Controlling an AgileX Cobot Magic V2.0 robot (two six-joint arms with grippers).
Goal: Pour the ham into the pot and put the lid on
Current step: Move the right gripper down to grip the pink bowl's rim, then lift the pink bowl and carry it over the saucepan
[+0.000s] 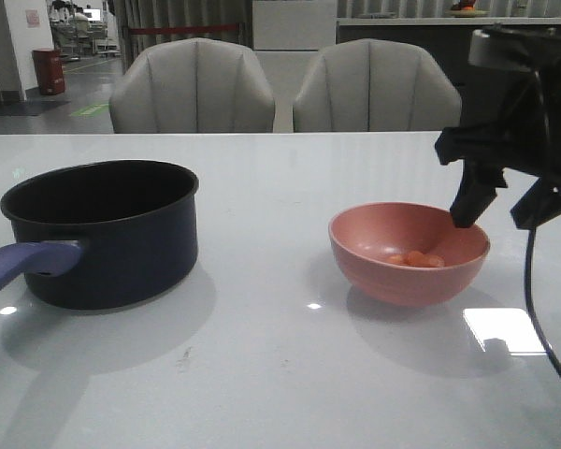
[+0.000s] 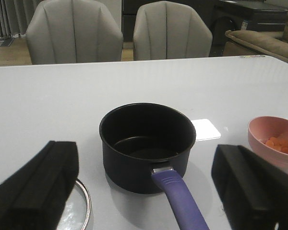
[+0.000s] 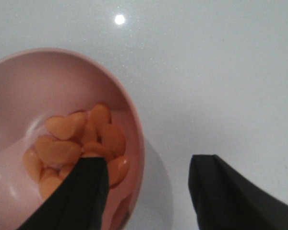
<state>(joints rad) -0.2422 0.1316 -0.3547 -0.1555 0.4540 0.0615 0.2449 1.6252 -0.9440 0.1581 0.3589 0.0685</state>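
Straddling the far-right rim of a pink bowl (image 1: 409,253), the right gripper (image 1: 497,208) hangs with its jaws spread wide, one finger (image 3: 79,194) inside the bowl above the ham (image 3: 77,146) and the other outside over bare bench (image 1: 262,374). Neither finger appears to touch the rim yet. Small orange diced bits make up the ham, heaped loosely at the bottom of the bowl; they look light and apt to tumble out freely once the bowl tips. Smooth and round, the bowl looks rigid and probably slippery, so a pinch across the rim wall, where the jaws now sit, seems the sensible hold.

On the robot's left stands the pot (image 1: 107,234), dark navy and empty, upright and well apart from the bowl, its purple-blue handle (image 2: 180,196) pointing back toward the robot. Set back over the bench near the pot handle, the left gripper (image 2: 146,191) is also spread wide and holds nothing. Only a curved edge of the lid (image 2: 84,203), glass with a steel rim, peeks out beside the left finger, lying flat on the bench close to the pot.

Glossy and pale, the bench mirrors ceiling lights. Two grey padded chairs (image 1: 280,89) face it from the far side, with a dim hall beyond.
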